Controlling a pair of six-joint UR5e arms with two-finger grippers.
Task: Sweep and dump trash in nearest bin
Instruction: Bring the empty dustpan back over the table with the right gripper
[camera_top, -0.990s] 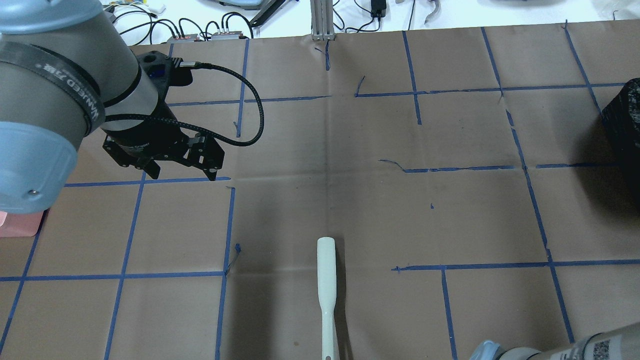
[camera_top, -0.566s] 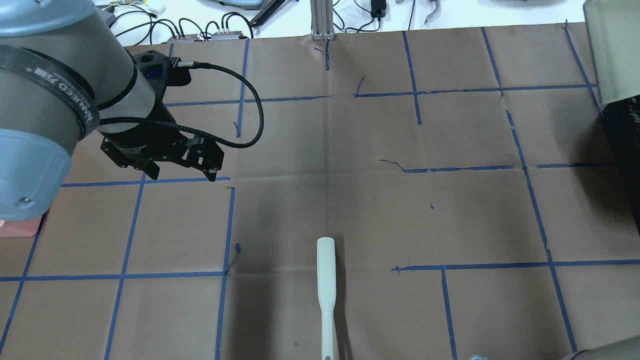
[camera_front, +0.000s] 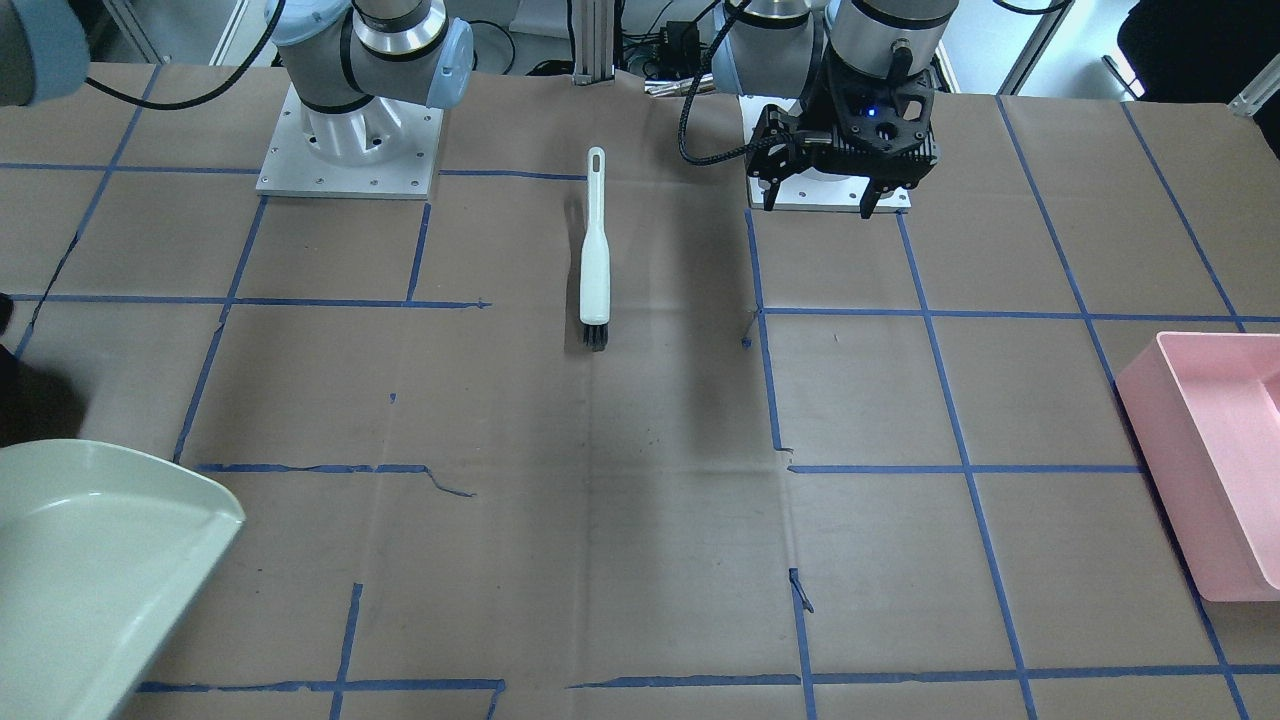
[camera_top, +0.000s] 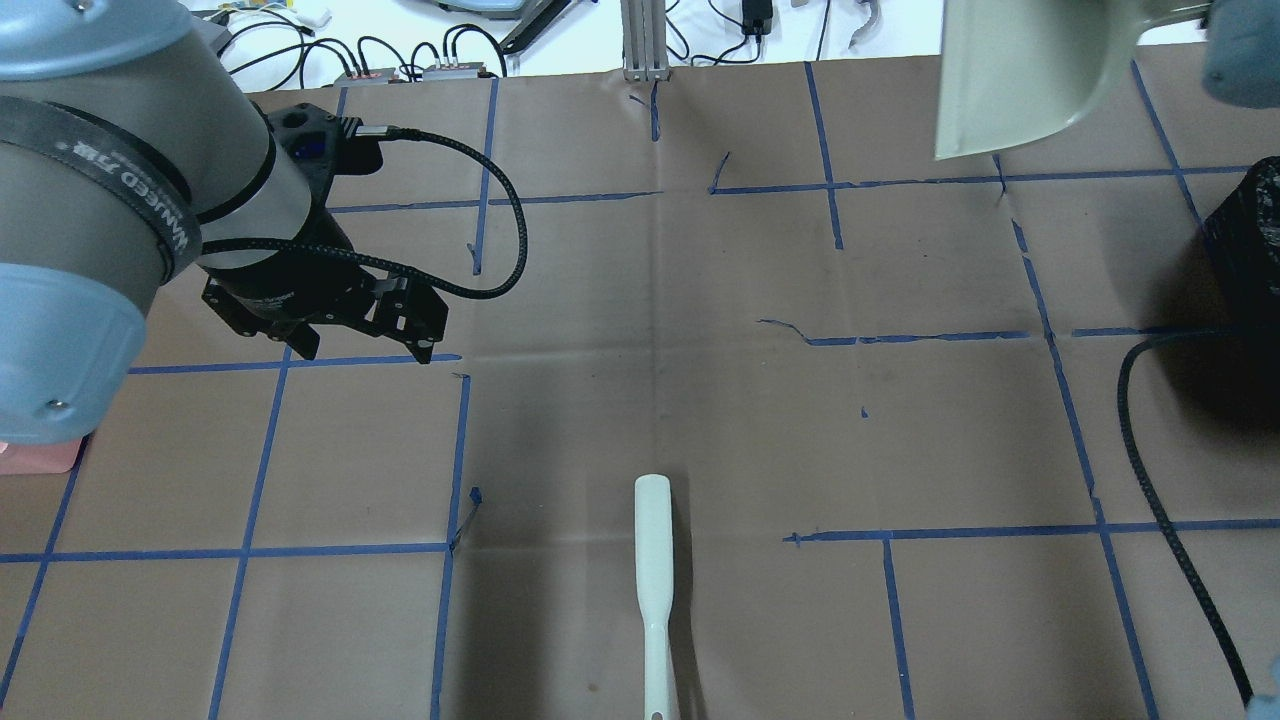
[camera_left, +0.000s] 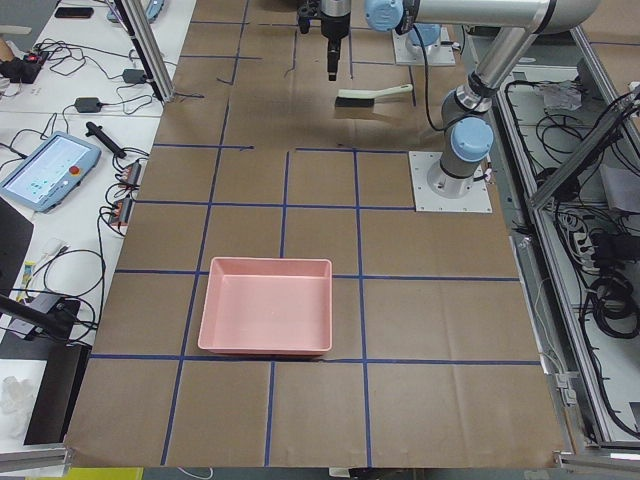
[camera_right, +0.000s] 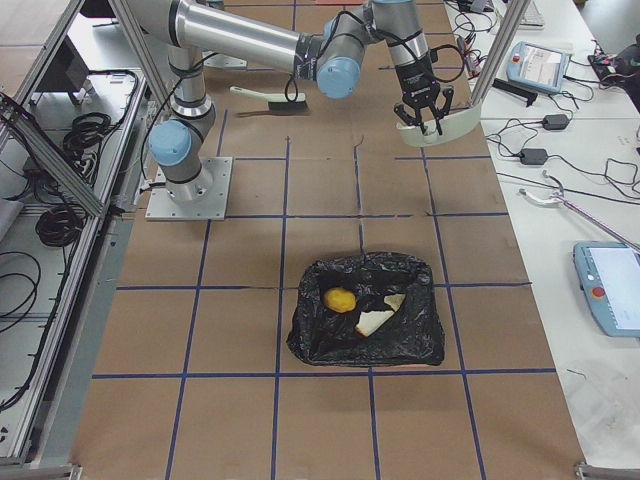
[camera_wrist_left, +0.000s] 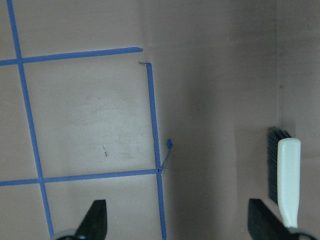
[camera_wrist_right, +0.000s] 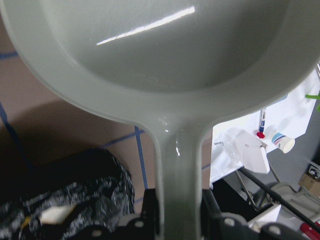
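We see the right gripper (camera_right: 422, 112) clamped on the handle of a glossy, pale-green plastic dustpan (camera_wrist_right: 165, 45). The trash, a yellow lump (camera_right: 341, 299) and white bread pieces (camera_right: 375, 321), lies in the crinkled black-bagged bin (camera_right: 320, 345). The left gripper (camera_front: 819, 205) hangs with fingers apart over creased brown paper (camera_front: 640, 500) gridded with blue tape

In the overhead view the top edge cuts the dustpan (camera_top: 1010, 80), far right of the brush (camera_top: 652, 560), leaving out part of its handle. The right end effector (camera_wrist_right: 177, 220) gripping that handle shows in its wrist view only as blurred dark bits at the bottom edge. The brush's handle end runs off the overhead's bottom edge. Of the left end effector (camera_wrist_left: 180, 222), only 2 fingertips (camera_wrist_left: 97, 220) show in its wrist view, left of the brush. The overhead's right edge cuts the black bin (camera_top: 1245, 260). The trash (camera_wrist_right: 55, 214) inside is a dim blur in the right wrist view. Left of the brush, the left arm (camera_top: 90, 200) hides most of the pink bin (camera_top: 40, 455).
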